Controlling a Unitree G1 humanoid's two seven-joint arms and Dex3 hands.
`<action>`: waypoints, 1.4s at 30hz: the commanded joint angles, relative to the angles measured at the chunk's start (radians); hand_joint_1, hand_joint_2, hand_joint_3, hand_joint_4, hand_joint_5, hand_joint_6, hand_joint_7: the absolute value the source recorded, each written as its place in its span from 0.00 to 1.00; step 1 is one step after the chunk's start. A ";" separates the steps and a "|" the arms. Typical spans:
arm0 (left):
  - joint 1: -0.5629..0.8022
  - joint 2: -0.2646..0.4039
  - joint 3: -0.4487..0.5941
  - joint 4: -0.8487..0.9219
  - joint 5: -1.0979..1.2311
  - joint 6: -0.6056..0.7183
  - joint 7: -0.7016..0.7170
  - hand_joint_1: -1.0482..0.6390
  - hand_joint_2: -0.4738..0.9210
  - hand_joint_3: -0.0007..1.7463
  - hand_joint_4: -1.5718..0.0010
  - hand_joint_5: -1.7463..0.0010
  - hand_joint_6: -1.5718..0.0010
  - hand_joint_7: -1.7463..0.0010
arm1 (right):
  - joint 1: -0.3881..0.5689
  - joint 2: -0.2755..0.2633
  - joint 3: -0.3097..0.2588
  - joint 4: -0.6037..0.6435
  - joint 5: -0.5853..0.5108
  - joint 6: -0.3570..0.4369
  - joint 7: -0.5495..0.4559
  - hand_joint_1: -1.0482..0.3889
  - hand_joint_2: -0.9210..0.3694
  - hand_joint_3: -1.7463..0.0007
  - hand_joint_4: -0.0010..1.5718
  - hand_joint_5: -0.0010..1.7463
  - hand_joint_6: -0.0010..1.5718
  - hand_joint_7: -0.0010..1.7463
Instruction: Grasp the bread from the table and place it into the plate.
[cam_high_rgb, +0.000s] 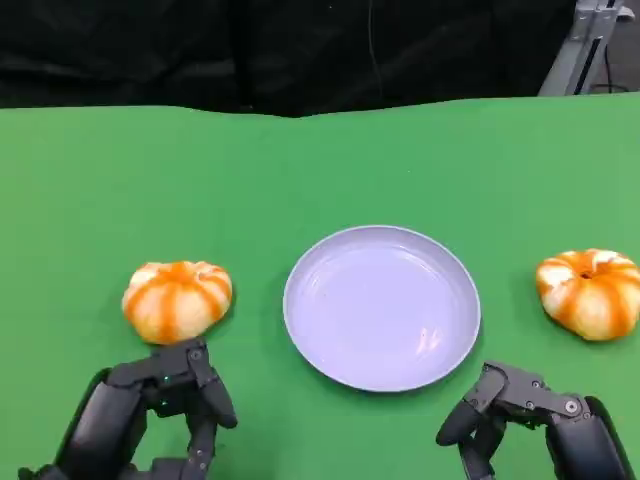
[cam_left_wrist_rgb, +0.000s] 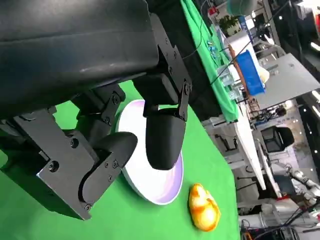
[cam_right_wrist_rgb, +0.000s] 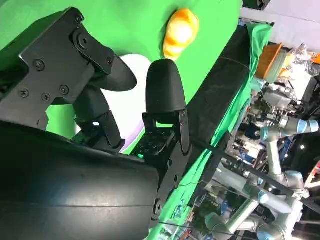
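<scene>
Head view: a green surface (cam_high_rgb: 320, 170) carries a pale lilac plate (cam_high_rgb: 381, 306) at centre, nothing in it. One orange-and-white striped bread (cam_high_rgb: 177, 300) lies to the left of the plate, well apart from it. A second bread (cam_high_rgb: 590, 292) of the same kind lies to the right, near the picture's edge. The left hand (cam_high_rgb: 165, 400) sits at the near left, just short of the left bread, fingers nearly closed and holding nothing. The right hand (cam_high_rgb: 520, 410) sits at the near right, below the plate's right rim, fingers nearly closed, also holding nothing. A black backdrop (cam_high_rgb: 300, 50) closes the far side.

Left wrist view: the left hand's fingers (cam_left_wrist_rgb: 162, 135) are nearly closed with nothing between them. Beyond them lie the plate (cam_left_wrist_rgb: 155, 185) and one bread (cam_left_wrist_rgb: 203, 207) on the green surface, the bread apart from the plate's rim. Cluttered benches stand in the background.

Right wrist view: the right hand's fingers (cam_right_wrist_rgb: 165, 92) are nearly closed, nothing held. Part of the plate (cam_right_wrist_rgb: 131, 95) shows behind them, and a bread (cam_right_wrist_rgb: 180, 31) lies farther off on the surface.
</scene>
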 joint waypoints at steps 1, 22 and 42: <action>-0.018 0.010 0.011 0.017 -0.041 0.016 -0.014 0.62 0.66 0.69 0.53 0.18 0.53 0.34 | 0.002 -0.001 -0.004 -0.002 0.017 0.000 -0.001 0.72 0.49 0.22 0.54 0.93 0.54 0.73; -0.183 0.199 -0.012 -0.077 0.463 0.277 0.098 0.34 1.00 0.01 0.88 0.64 0.80 0.97 | -0.018 0.005 -0.001 0.032 0.025 -0.011 -0.008 0.72 0.48 0.23 0.53 0.94 0.54 0.73; -0.595 0.207 -0.326 0.459 0.987 0.532 0.272 0.29 0.99 0.00 0.84 0.76 0.78 0.99 | -0.006 -0.002 -0.003 0.011 0.013 -0.005 -0.008 0.71 0.48 0.23 0.54 0.92 0.54 0.73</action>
